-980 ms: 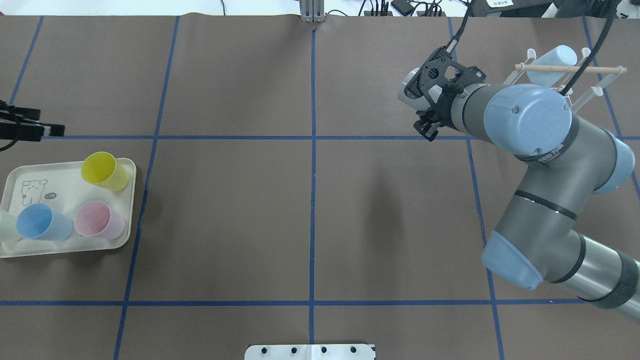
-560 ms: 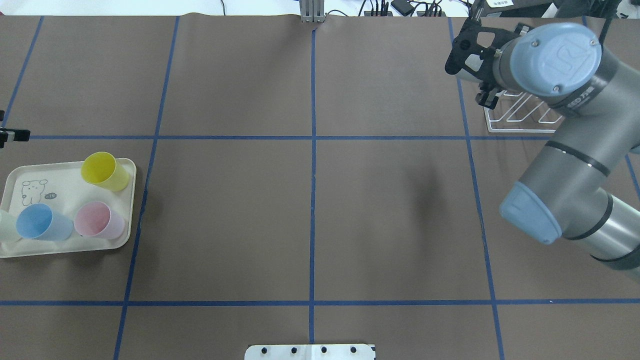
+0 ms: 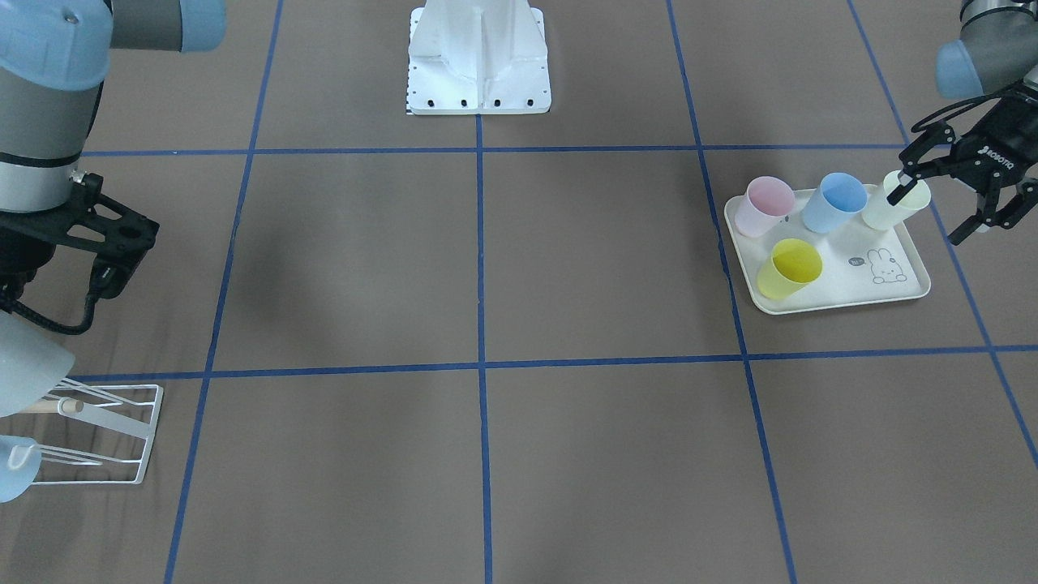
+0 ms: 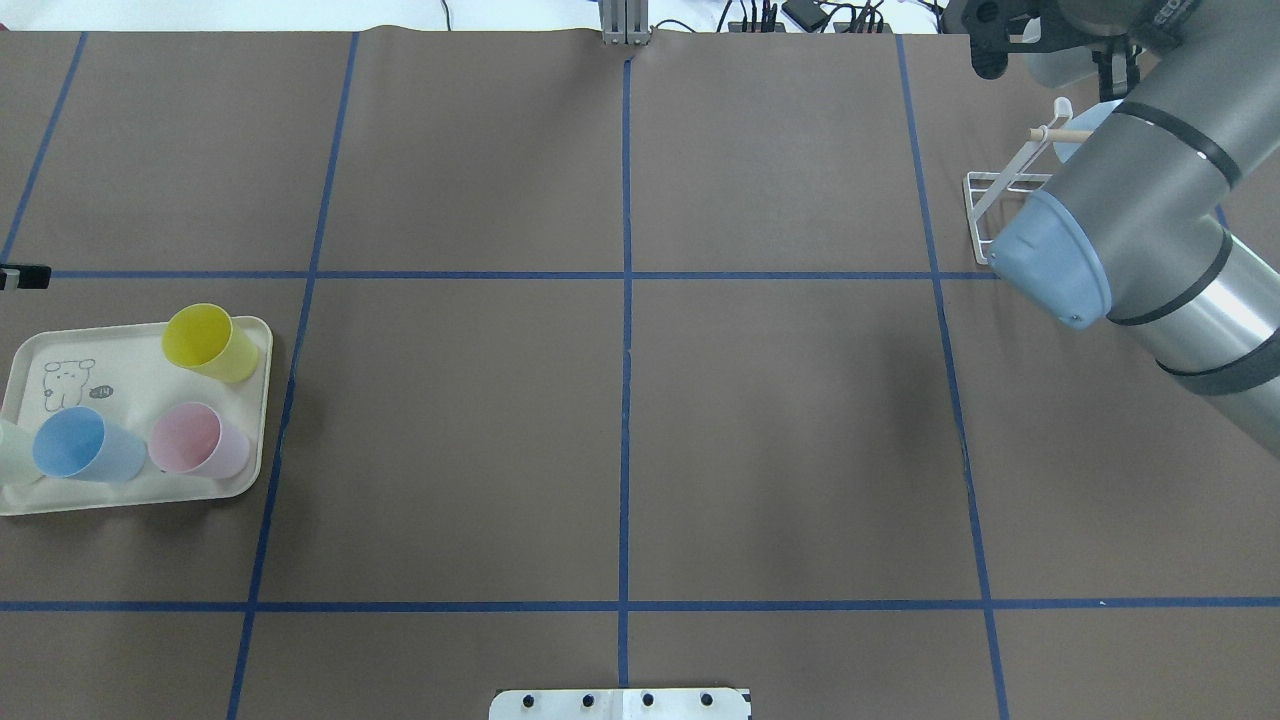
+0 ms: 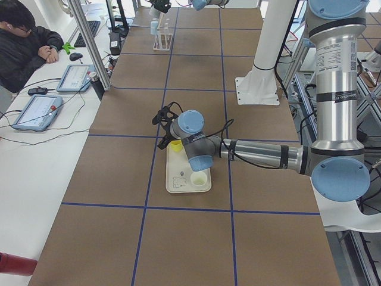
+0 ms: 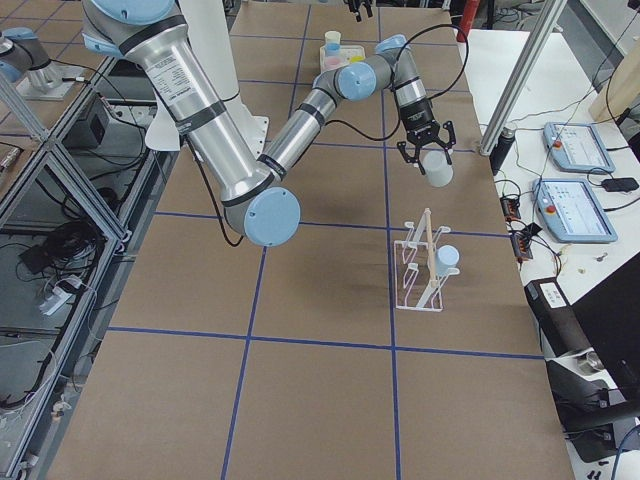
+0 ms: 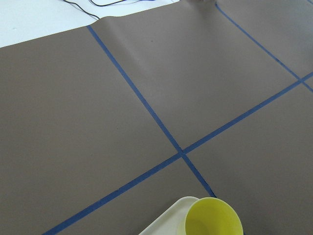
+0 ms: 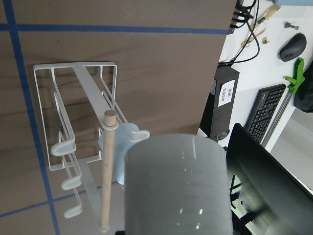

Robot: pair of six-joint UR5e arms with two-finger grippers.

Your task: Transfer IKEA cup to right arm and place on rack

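Observation:
My right gripper (image 6: 430, 163) is shut on a pale grey IKEA cup (image 6: 437, 174) and holds it in the air beyond the far end of the white wire rack (image 6: 418, 268). In the right wrist view the cup (image 8: 176, 186) fills the lower middle, just right of the rack's wooden dowel (image 8: 106, 171). A light blue cup (image 6: 447, 260) hangs on the rack. My left gripper (image 3: 929, 214) is open beside the cream tray (image 3: 843, 292), which holds a pale green cup (image 3: 896, 207).
The tray (image 4: 120, 370) also holds a yellow cup (image 4: 205, 340), a blue cup (image 4: 85, 445) and a pink cup (image 4: 195, 440). Past the table edge by the rack are a keyboard (image 8: 269, 112) and cables. A person (image 5: 24, 42) sits at the side desk.
My right arm has swung from the table's right-centre to the far right corner, carrying the cup over to the rack. The left gripper has drawn back toward the overhead view's left edge.

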